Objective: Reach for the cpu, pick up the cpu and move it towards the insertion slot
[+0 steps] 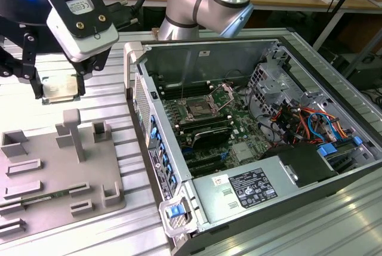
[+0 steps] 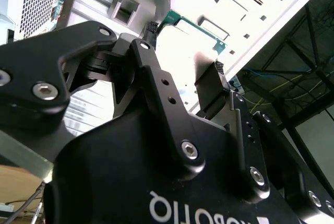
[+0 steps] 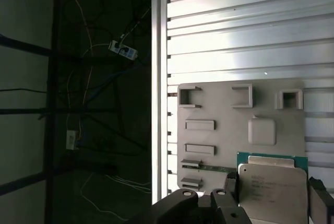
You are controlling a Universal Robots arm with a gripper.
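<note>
In the exterior view my gripper hangs at the far left, shut on the cpu, a flat silvery square with a thin tan-green rim held level between the two black fingers. The chip is in the air above the grey fixture plate. In the first wrist view the cpu sits between the fingers, with the plate below it. The insertion slot, a silver-framed square socket with a dark centre, lies on the motherboard inside the open computer case, well to the exterior view's right of the gripper.
The open case has a tall near wall between the gripper and the motherboard. Upright grey posts rise from the fixture plate under the chip. A thin green memory stick lies on the plate. The ribbed metal table carries everything.
</note>
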